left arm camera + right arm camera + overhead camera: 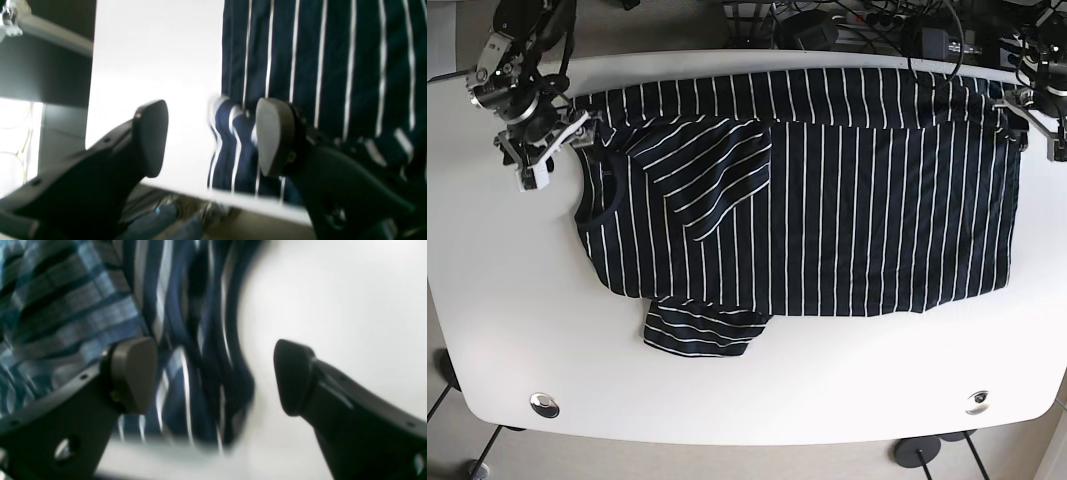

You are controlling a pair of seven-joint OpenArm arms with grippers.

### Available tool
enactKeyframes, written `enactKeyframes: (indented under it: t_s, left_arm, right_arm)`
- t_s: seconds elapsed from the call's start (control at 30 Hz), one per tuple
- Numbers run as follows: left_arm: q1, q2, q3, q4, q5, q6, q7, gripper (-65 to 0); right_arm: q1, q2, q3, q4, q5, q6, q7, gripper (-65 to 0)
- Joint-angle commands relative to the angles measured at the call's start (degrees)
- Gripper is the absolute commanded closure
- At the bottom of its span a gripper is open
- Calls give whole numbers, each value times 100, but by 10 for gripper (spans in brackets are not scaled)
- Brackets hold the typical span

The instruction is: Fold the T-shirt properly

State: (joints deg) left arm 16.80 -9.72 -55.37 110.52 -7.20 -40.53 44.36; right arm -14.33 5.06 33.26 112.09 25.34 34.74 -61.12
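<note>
The navy T-shirt [847,200] with thin white stripes lies on the white table [507,330] with its far side folded over, collar to the left and hem to the right. One sleeve [717,165] is folded over the chest; the other [697,330] sticks out at the front edge. My right gripper [557,150] is open at the shirt's far-left shoulder corner, and bunched fabric [200,380] sits between its fingers [133,373]. My left gripper [1039,125] is open at the far-right hem corner, where a raised fold [230,133] lies beside one pad [273,136].
Cables and dark equipment [867,20] crowd the floor behind the table's far edge. Two round metal fittings [545,403] [977,400] sit near the front corners. The table's edge [253,201] runs just below the left gripper, with something blue [160,220] beneath it.
</note>
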Motion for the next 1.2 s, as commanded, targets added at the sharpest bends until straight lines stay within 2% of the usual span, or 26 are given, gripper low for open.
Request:
enactKeyframes:
  t_s: [0.03, 0.17, 0.23, 0.4, 0.6, 0.7, 0.8, 0.9, 0.93, 0.97, 1.1, 1.13, 1.17, 1.2]
  left_arm:
    - [-242, -97, -14, 126, -58, 53, -27, -392]
    - [-682, -290, 179, 117, -49, 53, 360, -392]
    - [-849, -299, 267, 117, 4, 53, 386, -392]
    - [-1174, -272, 654, 117, 628, 53, 377, -392]
    - [-1209, -264, 645, 117, 654, 53, 369, -392]
    - [-1227, -290, 619, 100, 672, 53, 360, -393]
    - [-1420, -299, 610, 100, 672, 53, 360, -396]
    - [-1508, -299, 619, 73, 672, 53, 360, -396]
    - [-1623, -299, 619, -15, 672, 53, 360, -396]
    - [-1807, -308, 619, -252, 681, 53, 360, -396]
    - [-2203, -659, 663, -1157, 672, 840, 360, -397]
    - [-2449, -791, 733, -1606, 672, 954, 351, -397]
    - [-2598, -914, 821, -1966, 672, 981, 351, -397]
    - [-2783, -1090, 900, -2520, 663, 990, 342, -397]
  right_arm:
    - [488, 35, 11, -234, 81, -6, 112, -525]
    - [1481, 307, -200, -1218, 81, -24, 112, -525]
    - [1982, 509, -341, -1877, 81, -24, 174, -525]
    - [3037, 993, -895, -3750, 81, -32, 1114, -525]
    - [3696, 1424, -1545, -5499, 81, -32, 2354, -525]
    - [3705, 1441, -1765, -5895, 81, -32, 2688, -525]
    - [3556, 1389, -1994, -5913, 90, -32, 2697, -523]
    - [3433, 1195, -2038, -5904, 90, -32, 2697, -509]
    - [3433, 1160, -2038, -5904, 81, -32, 2697, -479]
    - [3433, 1116, -2046, -5904, 81, -32, 2697, -411]
    - [3433, 1107, -2046, -5904, 81, -32, 2697, -173]
    - [3442, 1107, -2046, -5904, 81, -32, 2697, -87]
    - [3442, 1107, -2046, -5904, 81, -32, 2697, -40]
    - [3459, 1107, -2046, -5904, 81, -32, 2697, -19]
